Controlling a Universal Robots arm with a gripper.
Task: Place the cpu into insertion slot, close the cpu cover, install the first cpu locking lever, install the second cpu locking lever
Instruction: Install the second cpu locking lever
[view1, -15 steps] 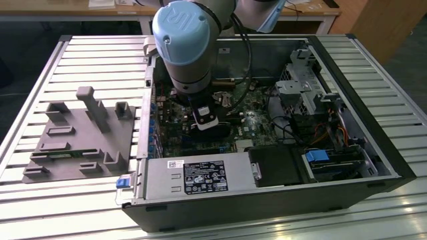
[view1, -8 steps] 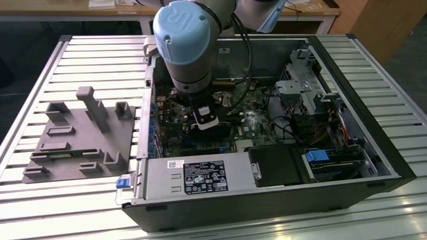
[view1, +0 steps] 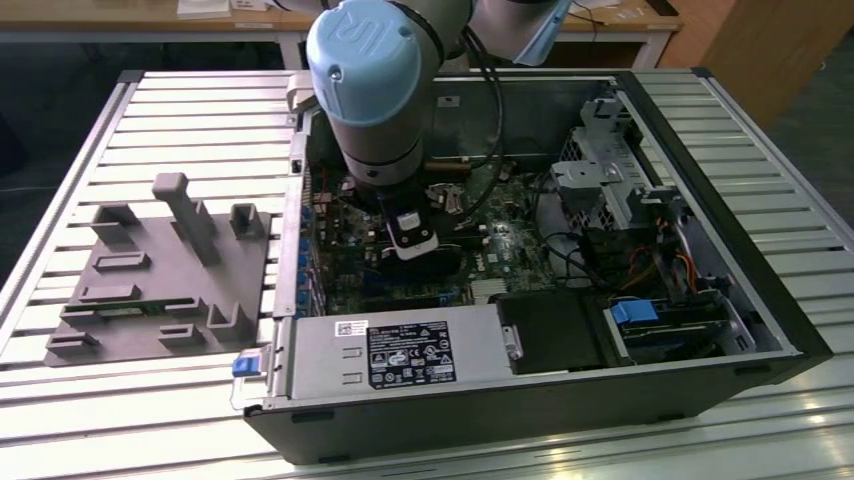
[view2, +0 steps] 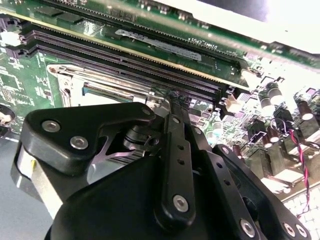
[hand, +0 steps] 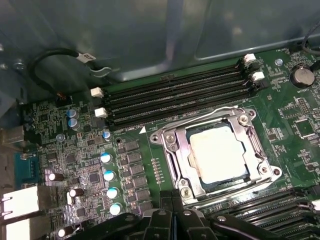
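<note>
- Jaws clenched together on nothing, gripper (view2: 172, 100) poised just beside the insertion slot (hand: 218, 156).
- Cpu (hand: 218, 153) seated flat in that slot, framed by the lowered cpu cover (hand: 176, 159).
- Long black card slots (hand: 175, 100) running along one edge, close beside the case wall (hand: 150, 35).

Cpu (hand: 218, 153) seated in insertion slot (hand: 250, 176), pale metal top showing through window of cpu cover (hand: 181, 156), which lies flat over it. Thin locking lever (hand: 200, 119) running along socket's far edge. Four black memory slots (hand: 175, 97) beyond. Black gripper linkage (hand: 180, 225) just beside socket.
</note>
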